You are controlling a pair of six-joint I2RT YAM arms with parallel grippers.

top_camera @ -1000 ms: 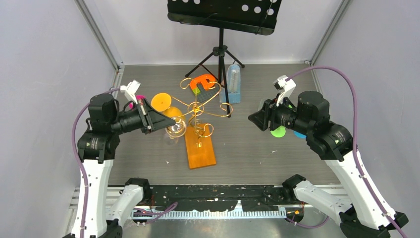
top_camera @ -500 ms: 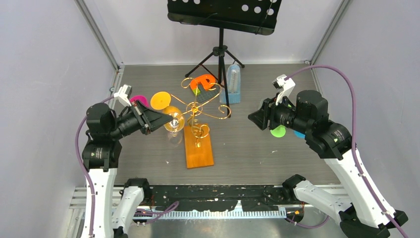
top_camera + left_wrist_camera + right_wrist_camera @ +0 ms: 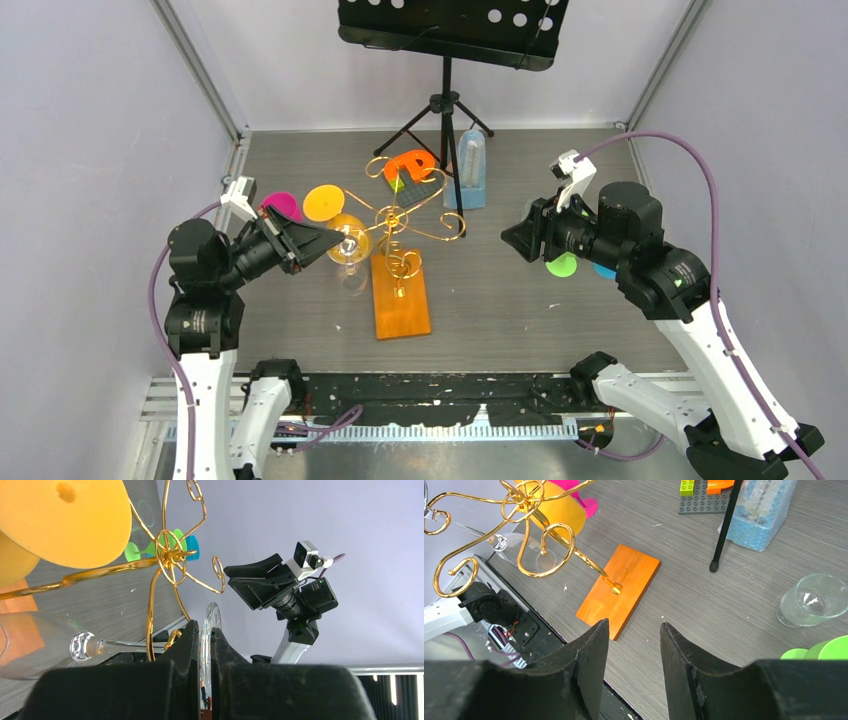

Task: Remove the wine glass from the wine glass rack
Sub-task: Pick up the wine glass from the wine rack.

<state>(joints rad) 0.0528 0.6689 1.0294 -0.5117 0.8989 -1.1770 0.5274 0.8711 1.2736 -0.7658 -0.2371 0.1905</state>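
My feeds look bright and even, shadows soft; left gripper (image 3: 202, 636) is a blurry dark blob up close, wine glass (image 3: 80, 646) glints.

Shiny gold-wire wine glass rack (image 3: 400, 300), clear glossy wine glass (image 3: 35, 645)

A black music stand (image 3: 450, 30) is set at the back, and a clear blue container (image 3: 472, 170) is placed just beside its legs. A grey brick plate (image 3: 696, 502) is topped by an orange piece (image 3: 410, 163). A clear tumbler (image 3: 814, 600) is stood near green plastic pieces (image 3: 824, 650).

Black-and-white arms (image 3: 205, 375), purple cables (image 3: 714, 225), black jaws
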